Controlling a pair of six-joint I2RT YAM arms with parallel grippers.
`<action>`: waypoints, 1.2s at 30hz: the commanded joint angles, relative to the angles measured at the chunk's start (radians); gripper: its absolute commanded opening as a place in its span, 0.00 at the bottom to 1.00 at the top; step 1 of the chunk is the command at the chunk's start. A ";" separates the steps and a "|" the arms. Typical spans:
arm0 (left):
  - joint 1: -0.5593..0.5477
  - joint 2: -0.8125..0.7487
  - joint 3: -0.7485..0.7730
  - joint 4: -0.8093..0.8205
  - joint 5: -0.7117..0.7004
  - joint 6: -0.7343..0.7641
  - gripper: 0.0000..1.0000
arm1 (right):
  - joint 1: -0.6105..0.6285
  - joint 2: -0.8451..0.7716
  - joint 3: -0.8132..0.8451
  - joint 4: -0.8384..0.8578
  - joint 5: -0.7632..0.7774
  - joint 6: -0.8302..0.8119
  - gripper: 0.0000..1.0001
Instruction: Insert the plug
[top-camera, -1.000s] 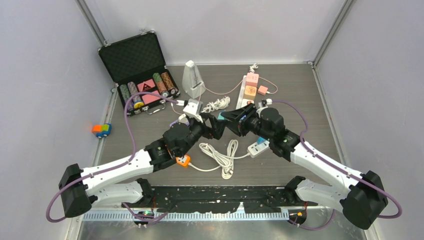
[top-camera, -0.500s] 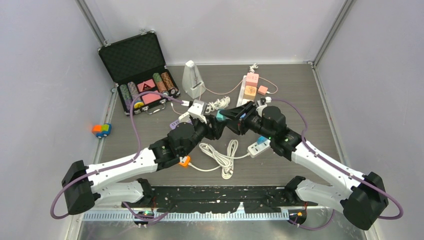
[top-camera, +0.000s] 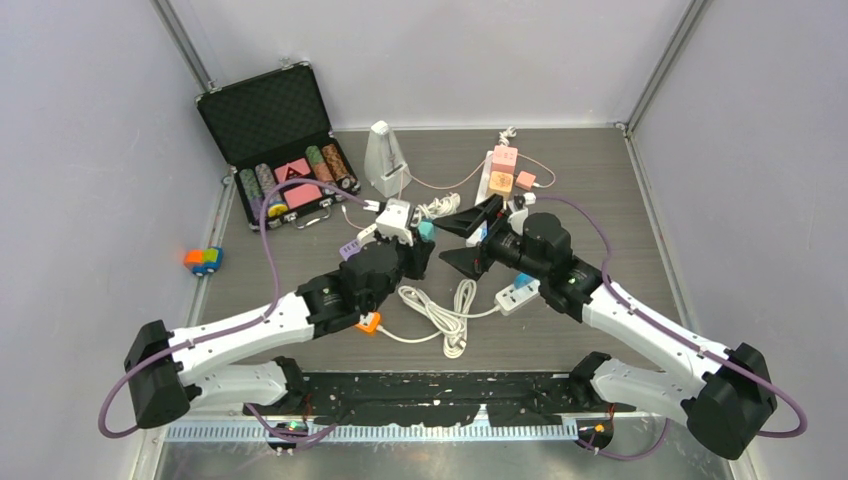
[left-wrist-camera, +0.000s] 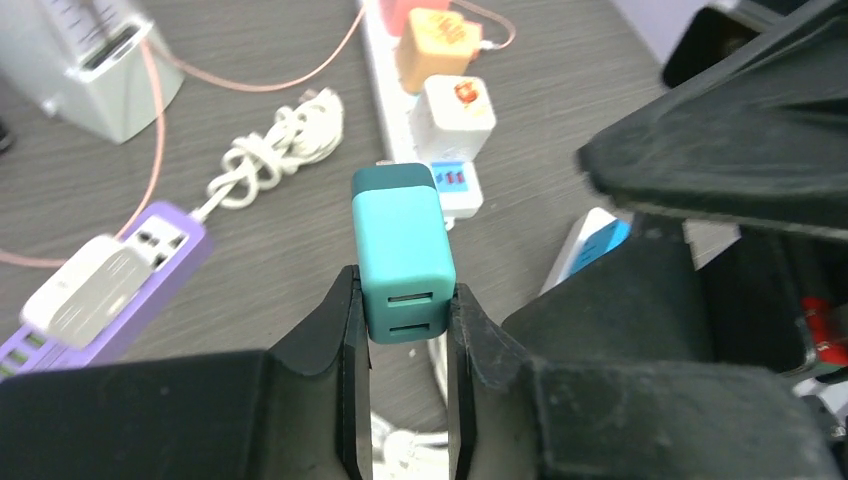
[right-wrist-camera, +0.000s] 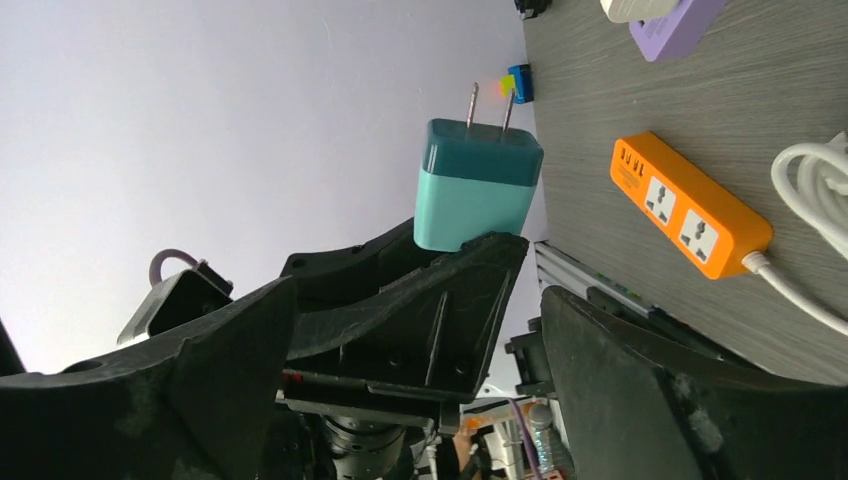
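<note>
- Pale grey walls (top-camera: 450, 50) enclose a dark wood-grain table (top-camera: 620, 200).
- Right gripper (top-camera: 462, 240), at frame centre, has its jaws spread wide.
- Left gripper (left-wrist-camera: 405, 305) is clamped on the plug (left-wrist-camera: 402, 240): a teal block with a darker cap and two prongs, held mid-frame above the table.
- The plug's lower end is hidden between the fingers.

Four power strips (right-wrist-camera: 690, 205), one teal plug (left-wrist-camera: 403, 250), one metronome (top-camera: 384, 158), one chip case (top-camera: 265, 115).

text: none legible | labels: none | brands: none | numbers: none
</note>
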 joint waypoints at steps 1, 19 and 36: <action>0.003 -0.081 0.060 -0.232 -0.139 -0.137 0.00 | -0.003 -0.050 -0.008 0.015 0.000 -0.088 0.96; 0.016 -0.042 0.494 -1.721 -0.180 -1.402 0.00 | -0.037 -0.287 0.014 -0.600 0.387 -0.336 0.95; 0.305 -0.125 0.200 -1.434 0.246 -1.508 0.00 | -0.037 -0.273 0.053 -0.716 0.514 -0.367 0.95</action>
